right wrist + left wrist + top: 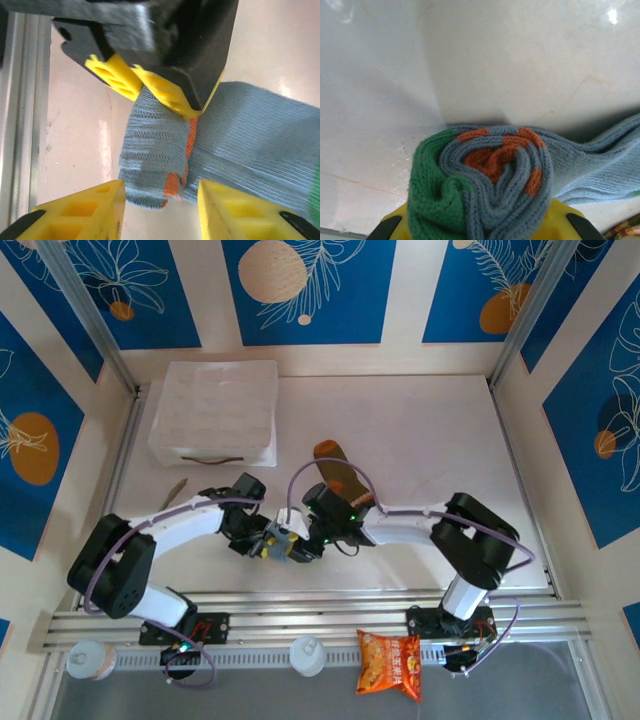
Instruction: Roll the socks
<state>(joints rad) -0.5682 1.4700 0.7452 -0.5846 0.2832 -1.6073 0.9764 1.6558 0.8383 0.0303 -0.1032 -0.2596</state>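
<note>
In the left wrist view, the grey-blue sock (485, 175) is coiled into a tight roll showing green heel and orange stripes. My left gripper (480, 226) is shut on that roll, its yellow fingers (559, 222) on either side. The sock's unrolled part (600, 160) trails off right on the table. In the right wrist view, my right gripper (160, 202) is open, its yellow fingers (85, 212) standing to each side of the roll's end (155, 145), with the left gripper's fingers (160, 92) pinching the roll from above. The olive-brown sock (340, 472) lies flat behind both grippers, its orange toe farthest away.
A clear plastic box (213, 412) stands at the back left. A small brown scrap (176, 490) lies near the left arm. Metal rails (320, 612) run along the near edge, with an orange snack packet (391, 663) beyond them. Patterned walls enclose the table.
</note>
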